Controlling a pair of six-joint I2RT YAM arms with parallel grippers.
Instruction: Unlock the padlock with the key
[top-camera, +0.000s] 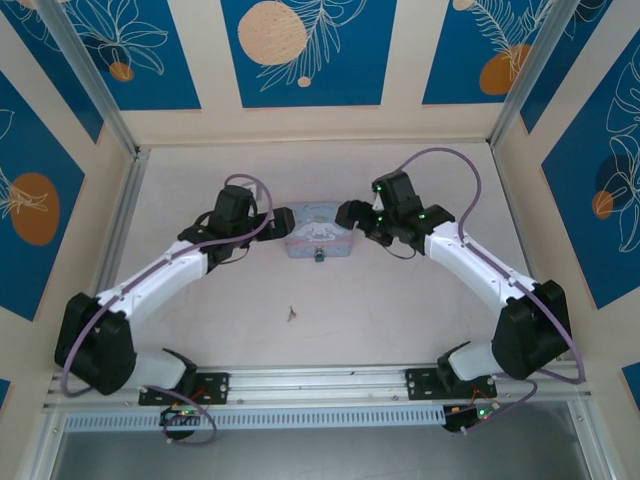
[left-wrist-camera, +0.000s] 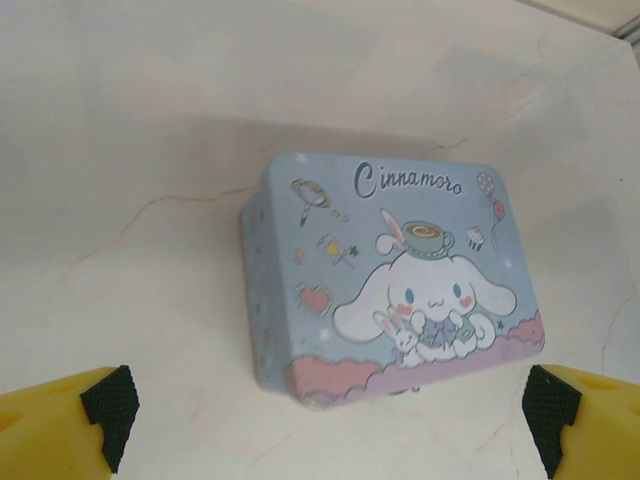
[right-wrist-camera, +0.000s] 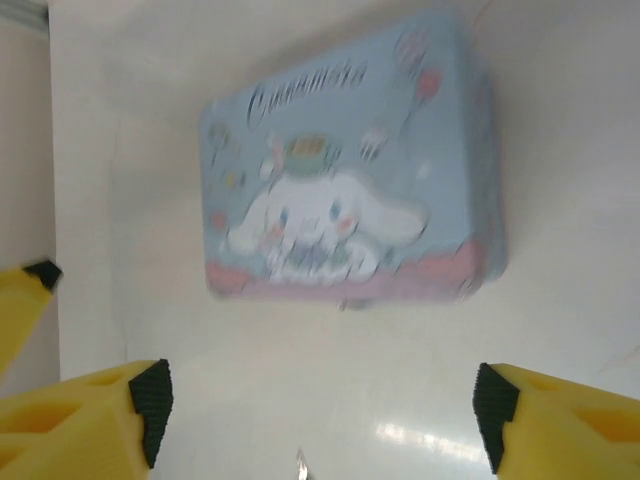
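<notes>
Between the left jaws: nothing is held. The left gripper (left-wrist-camera: 330, 418) is spread fully wide, its yellow fingers (left-wrist-camera: 50, 430) parted to the two lower corners of the left wrist view, with bare table (left-wrist-camera: 150, 130) between them.
Ahead of the left jaws: the tin box (left-wrist-camera: 390, 280), pale blue with a cartoon lid, is seen lying flat, apart from both fingertips.
Between the right jaws: nothing is gripped. The right gripper (right-wrist-camera: 318, 415) is closing but still well open, and bare table is seen between its black-tipped pads.
Ahead of the right jaws: the same tin box is seen, blurred, clear of both pads.
Jaws from above: the tin box is flanked by the two grippers, the left jaws at its left end and the right jaws at its right end; whether either touches it cannot be told.
Padlock: the padlock (top-camera: 319, 257) is seen as a small dark speck at the near side of the tin box, roughly midway between the two sets of jaws and outside both.
Key: the key (top-camera: 291, 314) is left lying on the table, well apart from both sets of jaws, towards the arm bases from the padlock.
</notes>
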